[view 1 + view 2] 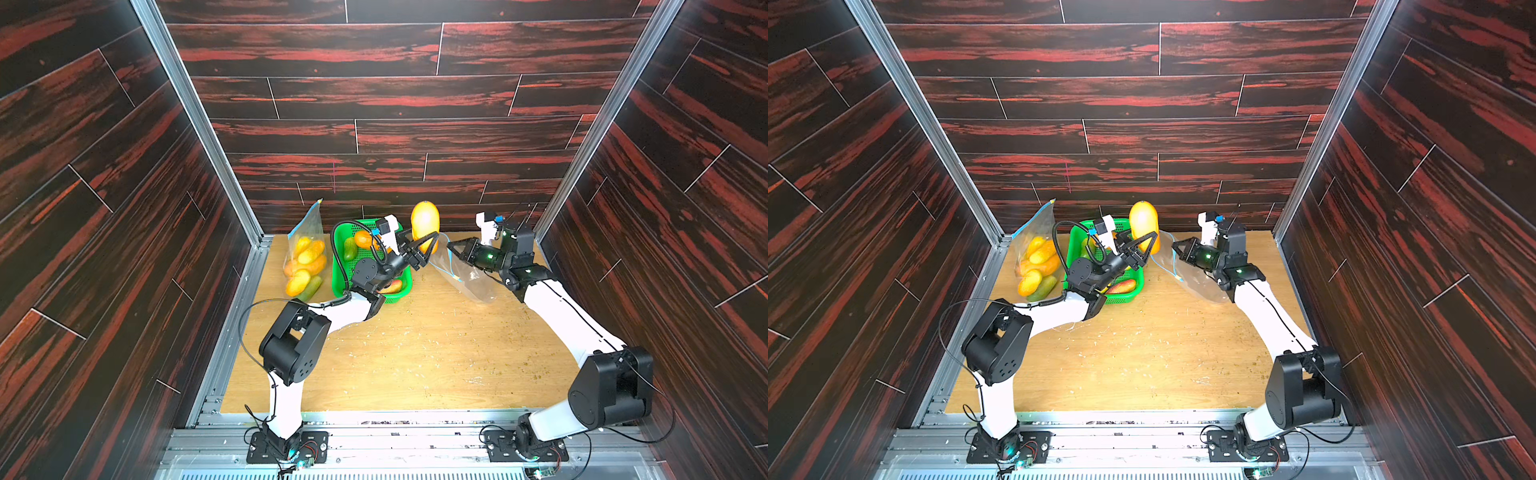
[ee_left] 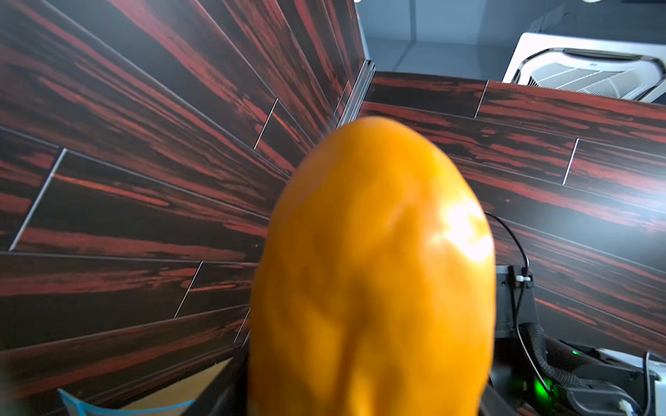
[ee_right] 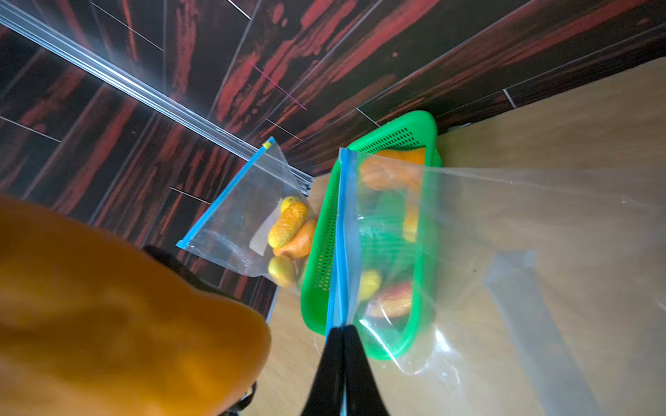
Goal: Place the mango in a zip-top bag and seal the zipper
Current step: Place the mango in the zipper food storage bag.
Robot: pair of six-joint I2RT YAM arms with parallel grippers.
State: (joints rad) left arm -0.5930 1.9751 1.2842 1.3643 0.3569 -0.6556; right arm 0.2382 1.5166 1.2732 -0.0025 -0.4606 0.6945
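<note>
A big yellow-orange mango (image 1: pixel 424 222) (image 1: pixel 1144 222) stands upright in the air at the back of the table, with my left gripper (image 1: pixel 428 249) (image 1: pixel 1148 249) shut on its lower part. It fills the left wrist view (image 2: pixel 371 270) and hides the fingers there. Just right of it, my right gripper (image 1: pixel 451 246) (image 1: pixel 1174 246) is shut on the blue zipper rim (image 3: pixel 346 234) of a clear, empty zip-top bag (image 1: pixel 473 278) (image 1: pixel 1198 284), which hangs down to the table. In the right wrist view the mango (image 3: pixel 108 317) is beside the pinched rim and outside the bag.
A green basket (image 1: pixel 405 286) (image 3: pixel 317 252) with several mangoes sits under my left arm. A second zip-top bag (image 1: pixel 305 257) full of mangoes stands at the back left of the table. Dark walls close in on three sides.
</note>
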